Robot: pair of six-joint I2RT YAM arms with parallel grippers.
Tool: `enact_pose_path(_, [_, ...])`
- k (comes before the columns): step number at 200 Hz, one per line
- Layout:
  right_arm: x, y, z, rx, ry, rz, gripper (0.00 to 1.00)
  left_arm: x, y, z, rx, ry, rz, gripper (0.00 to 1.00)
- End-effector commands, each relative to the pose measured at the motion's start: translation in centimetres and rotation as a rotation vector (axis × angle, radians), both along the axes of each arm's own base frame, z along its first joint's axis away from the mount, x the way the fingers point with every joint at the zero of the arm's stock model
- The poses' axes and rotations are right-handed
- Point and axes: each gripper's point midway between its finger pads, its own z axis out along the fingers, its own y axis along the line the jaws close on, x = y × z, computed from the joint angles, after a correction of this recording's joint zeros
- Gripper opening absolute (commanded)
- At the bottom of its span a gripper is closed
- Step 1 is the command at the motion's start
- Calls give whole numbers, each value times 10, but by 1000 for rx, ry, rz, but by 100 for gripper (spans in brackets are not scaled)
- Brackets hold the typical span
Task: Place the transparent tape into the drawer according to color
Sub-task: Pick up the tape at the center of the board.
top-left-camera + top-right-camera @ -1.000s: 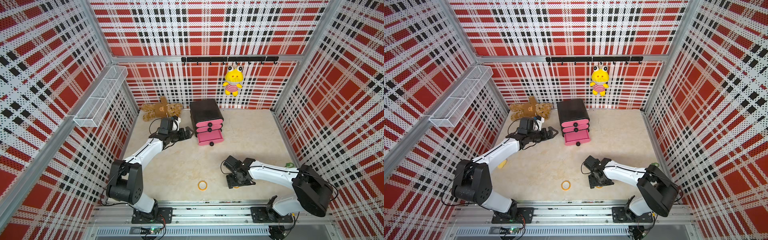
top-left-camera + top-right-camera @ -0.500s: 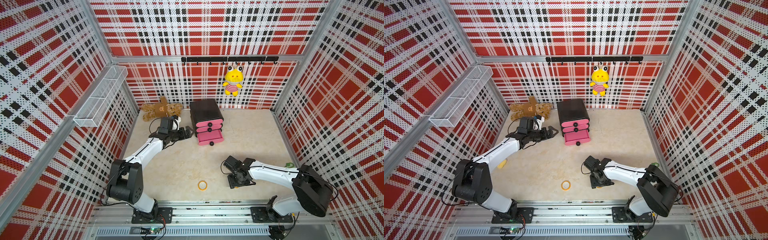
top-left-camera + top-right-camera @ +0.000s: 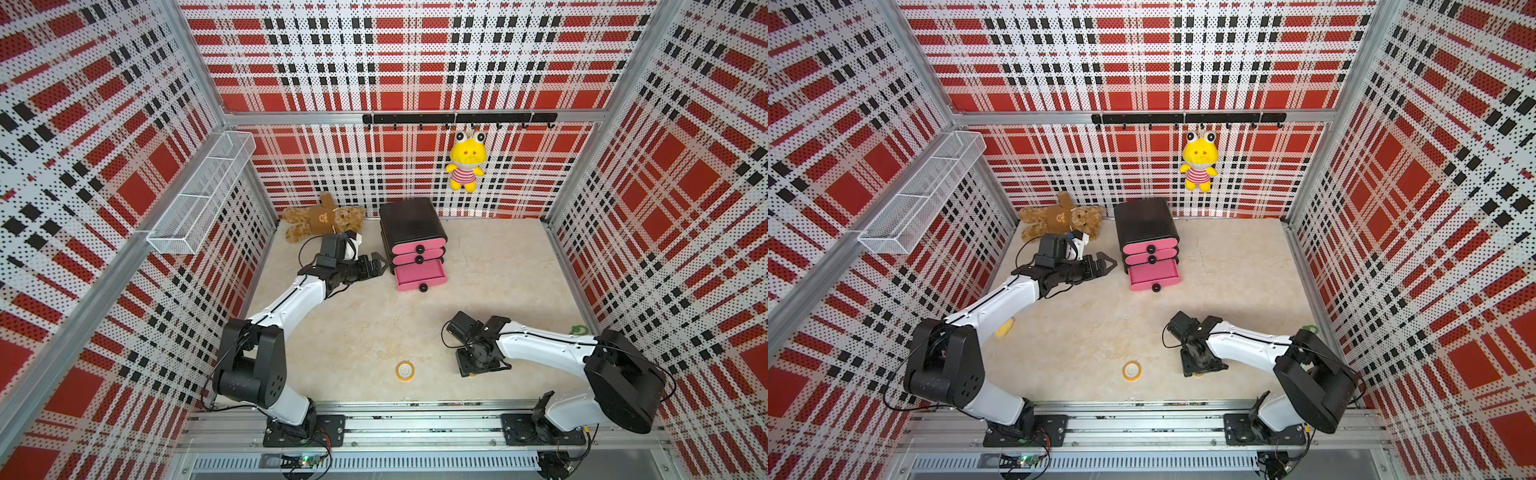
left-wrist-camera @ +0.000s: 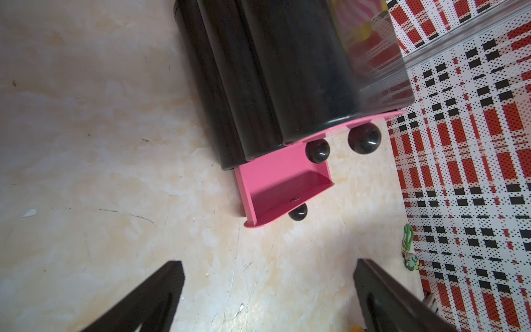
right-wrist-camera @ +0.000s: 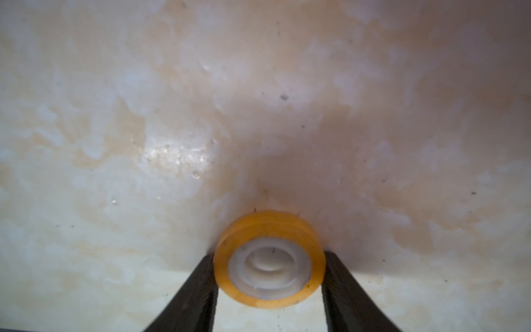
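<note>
Near the front of the table, right side: my right pincer (image 5: pixel 269 257) has drawn its jaws in over the last second. They stood wider before. Now they are half-closed, with one finger against each side of the orange tape ring (image 5: pixel 270 266).

- Grip: both fingers touch the ring's rim in the right wrist view, so I count it grasped. The ring lies flat with its pale core facing up. It looks to be on the table, not yet lifted.
- Meaning: the pick looks made. My judgement is that the lift and the carry to the chest come next.
- Risk: the rim is smooth and rounded and may slip as I lift.

Far side, left: my left pincer (image 4: pixel 270 290) has not changed. Its jaws are spread fully and hold nothing, and it hovers just beside the drawer chest (image 3: pixel 411 224).

- The bottom drawer (image 4: pixel 287 184) is pulled out and looks bare inside. The two drawers above it are shut.
- A second orange ring (image 3: pixel 404 370) lies loose on the table near the front, well apart from the chest.
- No purple or red rings are in sight, and I cannot tell where they are.

The open drawer is presumably meant for the orange pair.
</note>
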Motion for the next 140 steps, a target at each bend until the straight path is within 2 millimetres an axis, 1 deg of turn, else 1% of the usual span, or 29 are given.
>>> enact_pose_path(1, [-5, -2, -7, -28, 32, 21, 13, 3, -1, 9, -4, -17, -9, 99])
enact_pose_path(33, [0, 2, 4, -24, 17, 29, 9, 2, -1, 10, -4, -20, -11, 99])
enact_pose_path(49, [3, 6, 10, -14, 7, 30, 0, 2, -1, 9, -4, -19, -12, 99])
enact_pose_path(105, [11, 14, 30, 4, -14, 41, 0, 2, -1, 9, -4, -20, -14, 99])
enact_pose_path(140, [26, 25, 47, 7, -49, 63, 0, 3, -1, 9, -5, -20, -14, 99])
